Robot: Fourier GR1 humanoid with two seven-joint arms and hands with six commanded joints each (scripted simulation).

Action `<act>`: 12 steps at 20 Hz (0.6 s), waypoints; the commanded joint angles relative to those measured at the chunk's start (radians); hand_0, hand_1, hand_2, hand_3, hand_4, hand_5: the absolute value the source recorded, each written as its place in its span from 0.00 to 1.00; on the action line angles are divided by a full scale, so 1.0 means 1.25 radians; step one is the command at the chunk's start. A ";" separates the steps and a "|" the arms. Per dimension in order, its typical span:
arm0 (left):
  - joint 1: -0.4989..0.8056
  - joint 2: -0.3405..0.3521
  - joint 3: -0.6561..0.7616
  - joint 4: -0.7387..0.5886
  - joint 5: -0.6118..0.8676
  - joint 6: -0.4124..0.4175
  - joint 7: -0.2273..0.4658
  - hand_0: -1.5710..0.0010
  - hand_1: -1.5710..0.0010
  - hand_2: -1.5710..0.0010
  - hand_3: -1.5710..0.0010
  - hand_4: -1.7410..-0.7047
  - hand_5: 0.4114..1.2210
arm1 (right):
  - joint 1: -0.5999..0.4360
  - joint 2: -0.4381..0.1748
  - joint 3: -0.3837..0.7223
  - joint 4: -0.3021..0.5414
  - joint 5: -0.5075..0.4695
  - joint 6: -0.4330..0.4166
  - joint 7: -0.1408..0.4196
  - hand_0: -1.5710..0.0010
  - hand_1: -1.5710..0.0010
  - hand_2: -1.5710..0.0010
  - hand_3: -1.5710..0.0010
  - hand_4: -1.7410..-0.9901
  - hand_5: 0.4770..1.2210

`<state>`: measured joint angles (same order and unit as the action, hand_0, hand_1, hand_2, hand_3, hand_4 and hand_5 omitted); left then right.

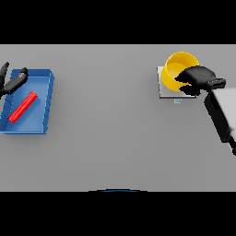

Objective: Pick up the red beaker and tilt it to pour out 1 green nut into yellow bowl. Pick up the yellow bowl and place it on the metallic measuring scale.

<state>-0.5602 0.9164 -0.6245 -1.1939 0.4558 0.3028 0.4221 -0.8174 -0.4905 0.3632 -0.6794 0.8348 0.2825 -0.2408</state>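
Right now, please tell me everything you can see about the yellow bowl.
The yellow bowl is round, plain and glossy, like plastic. It is upright, its opening up, on the metallic measuring scale at the table's far right. Whether anything lies inside cannot be told. The right hand covers its right side, fingers curled over the rim. Only the scale and this hand touch it.

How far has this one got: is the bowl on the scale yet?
The red beaker lies in the blue tray, near the left hand. The bowl sits over the scale, right hand gripping its rim. Only release seems left; no nut visible.
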 commanded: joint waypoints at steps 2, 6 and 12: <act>-0.006 0.001 0.002 -0.004 0.002 0.000 0.002 1.00 1.00 1.00 1.00 0.97 0.39 | -0.008 0.008 -0.001 0.004 -0.002 0.022 0.027 0.63 0.47 0.42 0.53 0.20 0.72; -0.007 -0.007 0.000 0.003 -0.001 0.007 0.008 1.00 1.00 1.00 1.00 0.98 0.37 | -0.015 -0.002 0.014 0.013 0.011 0.035 0.005 0.85 0.76 0.67 0.67 0.32 0.54; -0.013 -0.007 -0.002 0.005 -0.006 0.009 0.013 1.00 1.00 1.00 1.00 0.99 0.35 | -0.009 -0.004 0.020 0.004 0.014 0.052 0.020 0.96 0.94 0.90 0.79 0.42 0.41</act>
<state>-0.5761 0.9073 -0.6274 -1.1882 0.4485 0.3147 0.4389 -0.8284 -0.4964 0.3881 -0.6747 0.8520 0.3476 -0.2157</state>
